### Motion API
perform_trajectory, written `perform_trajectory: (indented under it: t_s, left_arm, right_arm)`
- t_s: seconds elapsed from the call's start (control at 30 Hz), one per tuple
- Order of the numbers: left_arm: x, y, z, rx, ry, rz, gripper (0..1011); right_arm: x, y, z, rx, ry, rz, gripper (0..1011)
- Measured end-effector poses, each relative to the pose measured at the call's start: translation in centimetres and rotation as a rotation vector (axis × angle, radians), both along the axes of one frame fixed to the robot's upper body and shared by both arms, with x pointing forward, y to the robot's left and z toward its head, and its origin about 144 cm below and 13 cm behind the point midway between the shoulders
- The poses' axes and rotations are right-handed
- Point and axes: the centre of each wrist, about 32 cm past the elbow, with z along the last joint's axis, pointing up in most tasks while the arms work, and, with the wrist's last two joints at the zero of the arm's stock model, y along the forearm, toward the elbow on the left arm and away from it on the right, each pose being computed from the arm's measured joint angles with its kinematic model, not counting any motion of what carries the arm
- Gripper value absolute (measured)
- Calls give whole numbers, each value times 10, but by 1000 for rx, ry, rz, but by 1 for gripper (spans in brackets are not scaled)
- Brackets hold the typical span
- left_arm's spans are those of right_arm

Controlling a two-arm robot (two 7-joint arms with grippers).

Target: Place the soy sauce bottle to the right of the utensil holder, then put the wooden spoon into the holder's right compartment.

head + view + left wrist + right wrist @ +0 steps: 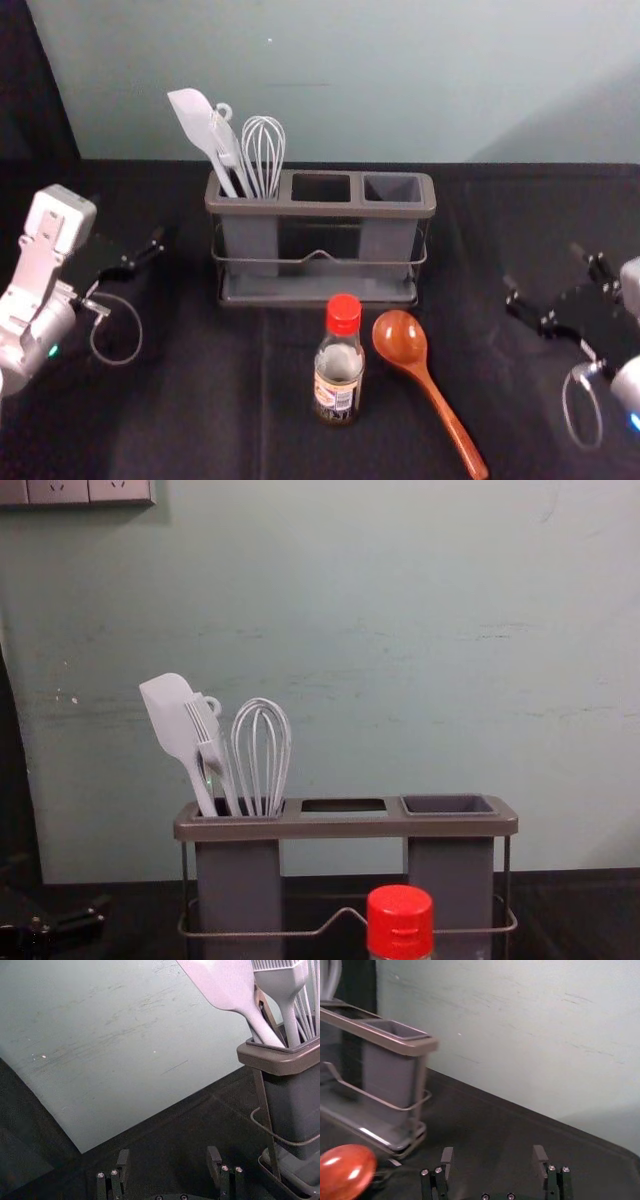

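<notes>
Left pincer [169, 1152] spread, left of holder [320, 210]; right pincer [493, 1152] spread, off holder's right; bottle [338, 378] upright before holder, spoon [402, 340] just right; low reach across spoon could topple bottle

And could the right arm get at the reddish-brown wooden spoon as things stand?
Probably, yes. The open black right hand is right of the spoon, with nothing visible between them; the clear, red-capped soy sauce bottle stands on the spoon's other side.
</notes>
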Motion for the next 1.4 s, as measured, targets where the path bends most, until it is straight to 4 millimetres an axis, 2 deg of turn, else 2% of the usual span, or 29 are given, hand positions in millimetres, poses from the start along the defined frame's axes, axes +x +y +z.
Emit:
perform_trajectory:
  t_s: [0.17, 0.53, 1.03, 1.4]
  left_arm:
    - [0, 0, 0, 0, 0, 0, 1000]
    - [0, 0, 0, 0, 0, 0, 1000]
    - [0, 0, 0, 0, 0, 0, 1000]
    - [0, 0, 0, 0, 0, 0, 1000]
  right_arm:
    - [-25, 10, -1, 87, -8, 58, 1003]
    - [-51, 34, 6, 285, 1, 192, 1002]
    - [-60, 62, 13, 311, 103, 380, 1003]
    - [-65, 86, 18, 305, 104, 438, 1002]
